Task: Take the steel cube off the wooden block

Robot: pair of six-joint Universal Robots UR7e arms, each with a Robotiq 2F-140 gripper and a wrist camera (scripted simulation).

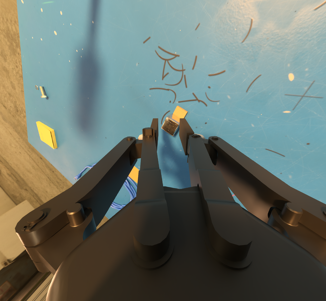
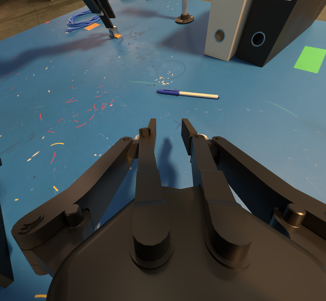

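Observation:
The steel cube (image 1: 169, 126) is shiny and sits turned at an angle on the thin wooden block (image 1: 180, 112), which sticks out behind it. My left gripper (image 1: 169, 122) is open, its jaws on either side of the cube. The right finger is at the cube's corner and a small gap shows on the left. The right wrist view shows this from afar: the left gripper's fingers (image 2: 108, 23) reach down to the cube (image 2: 112, 30) on the block (image 2: 116, 36). My right gripper (image 2: 169, 122) is open and empty above the blue table (image 2: 247, 134).
A yellow pad (image 1: 46, 134) and a bolt (image 1: 43, 92) lie near the table's left edge. A blue cable (image 2: 82, 20) and an orange patch (image 2: 91, 26) lie beside the left gripper. A pole base (image 2: 184, 18), grey binder (image 2: 224, 19), black binder (image 2: 275, 23), pen (image 2: 187, 94) and green patch (image 2: 310, 59) are farther off.

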